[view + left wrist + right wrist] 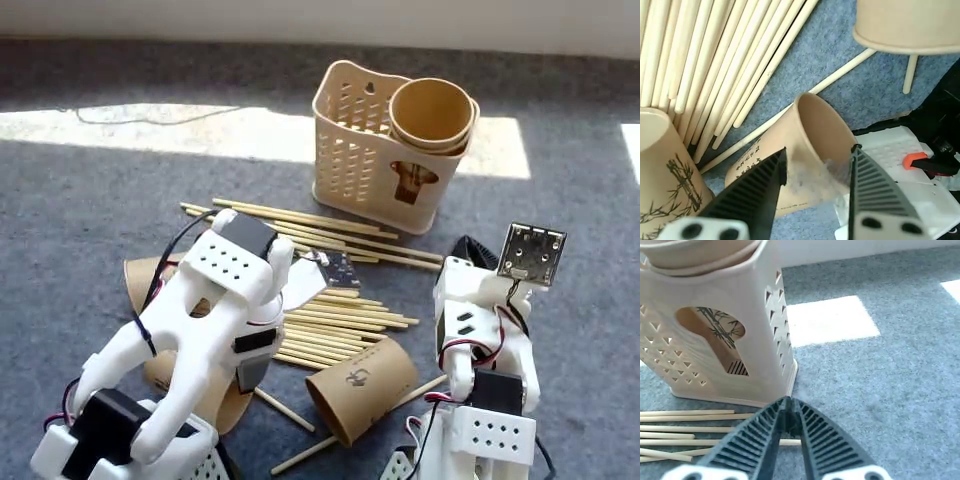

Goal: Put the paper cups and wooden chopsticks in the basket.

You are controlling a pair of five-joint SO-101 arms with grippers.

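Nearest the arms, the left gripper hangs with its fingers spread and empty, one either side of a paper cup that lies on its side on the grey carpet, mouth turned partly toward the wrist. A second cup lies just beside it, and a third cup lies across a few loose sticks. A cup of this kind is judged light and thin-walled: it crushes under a hard squeeze, so the rolled rim or the stiffer base end is the better hold. Farther out, the wooden chopsticks lie in a loose fan; stiff, smooth and apt to roll, they are best pinched near mid-length. The right gripper is clenched on nothing and points at the basket. Farthest, the basket stands upright with stacked cups already inside.
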